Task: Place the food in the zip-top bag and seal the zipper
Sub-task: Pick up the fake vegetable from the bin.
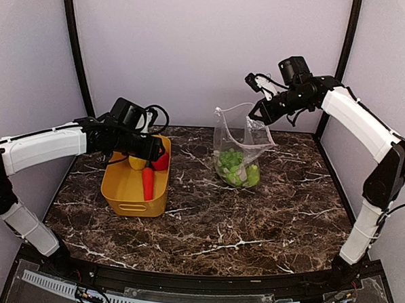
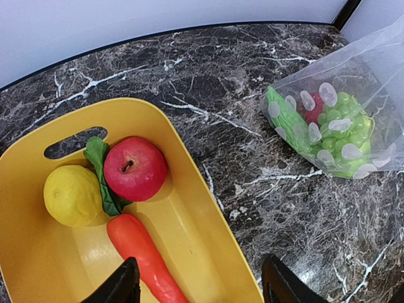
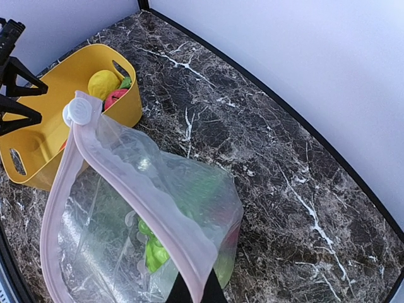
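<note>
bag held up by its rim, left jaws wide over the basket

the right gripper (image 1: 254,115) is pinched tight on the zipper (image 3: 132,199), the pale pink strip along the mouth of the zip-top bag (image 1: 238,143). it holds that edge up above the table (image 1: 253,225), so the clear bag hangs from it with its bottom on the dark marble, right of centre and toward the back. the mouth gapes: in the right wrist view the two pink strips stand apart in a loop. in the bottom of the bag lie green pieces (image 2: 344,136), among them a bunch of grapes and a long knobbly one, plus something red (image 2: 314,113) too hidden to name.

the left gripper (image 2: 202,289) stands well open and has hold of nothing. it hangs over the yellow basket (image 1: 122,191), which sits on the left of the table, well apart from the bag. below and between its fingers (image 2: 123,287) lies the carrot (image 2: 142,255) on the basket floor, its thin end well below them. at the carrot's thick end sit a red apple (image 2: 134,168) and a yellow lemon (image 2: 71,194), side by side, with a leafy green (image 2: 98,165) tucked between them, near the basket's handle slot.
</note>
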Tool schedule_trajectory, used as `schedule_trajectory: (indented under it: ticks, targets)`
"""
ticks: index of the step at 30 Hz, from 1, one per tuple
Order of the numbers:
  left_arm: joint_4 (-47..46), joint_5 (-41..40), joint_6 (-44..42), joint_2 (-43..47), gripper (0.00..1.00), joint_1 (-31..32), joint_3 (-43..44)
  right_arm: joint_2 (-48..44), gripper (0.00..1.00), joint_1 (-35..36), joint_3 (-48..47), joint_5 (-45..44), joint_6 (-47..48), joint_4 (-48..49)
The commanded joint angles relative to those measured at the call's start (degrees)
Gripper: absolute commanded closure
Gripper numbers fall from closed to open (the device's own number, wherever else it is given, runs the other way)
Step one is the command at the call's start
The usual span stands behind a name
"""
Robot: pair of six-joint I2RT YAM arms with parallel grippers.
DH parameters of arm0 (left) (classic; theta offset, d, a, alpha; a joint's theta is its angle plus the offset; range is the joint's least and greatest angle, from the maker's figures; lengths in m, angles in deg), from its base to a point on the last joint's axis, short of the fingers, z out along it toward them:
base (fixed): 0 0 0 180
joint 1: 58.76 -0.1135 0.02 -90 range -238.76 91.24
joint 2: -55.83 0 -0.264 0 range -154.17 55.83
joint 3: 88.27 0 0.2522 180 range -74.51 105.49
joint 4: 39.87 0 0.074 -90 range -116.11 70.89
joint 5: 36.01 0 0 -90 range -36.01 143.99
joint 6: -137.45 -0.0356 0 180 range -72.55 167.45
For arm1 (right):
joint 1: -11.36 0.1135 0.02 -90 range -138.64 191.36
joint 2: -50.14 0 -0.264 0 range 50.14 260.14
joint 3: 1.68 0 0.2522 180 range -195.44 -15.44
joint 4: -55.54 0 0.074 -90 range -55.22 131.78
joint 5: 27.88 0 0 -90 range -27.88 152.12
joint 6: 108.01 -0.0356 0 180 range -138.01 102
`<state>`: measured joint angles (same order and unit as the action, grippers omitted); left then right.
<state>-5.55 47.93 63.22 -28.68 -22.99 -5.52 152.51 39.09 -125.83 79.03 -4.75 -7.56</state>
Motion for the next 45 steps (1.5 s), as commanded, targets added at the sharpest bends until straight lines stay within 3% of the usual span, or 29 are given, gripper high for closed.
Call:
schedule_trajectory:
  ticks: [1,14,22,28,38,45]
  targets:
    - [3.2,-0.5,-1.1,-1.4,0.35,-0.4,-0.7,-3.1,1.00,-0.2,0.5,-0.2,0.5,0.9]
    - [6.4,-3.1,-2.9,-4.4,0.36,-0.8,0.4,-5.2,1.00,0.6,0.6,-0.3,0.8,1.0]
    - [8.3,-7.1,3.1,-3.3,0.36,-2.4,-4.2,-5.2,1.00,0.7,1.1,1.3,0.6,1.0]
    - [3.2,-2.6,7.8,-5.4,0.39,-5.9,-7.0,-5.9,1.00,0.9,1.7,0.6,0.8,1.0]
    - [-2.0,4.6,13.9,-18.1,0.46,-11.4,-1.5,-6.8,1.00,1.5,2.3,0.6,0.9,0.9]
    - [-7.7,8.7,16.1,-23.5,0.51,-11.9,-0.2,-7.0,1.00,2.2,2.9,0.9,1.0,0.8]
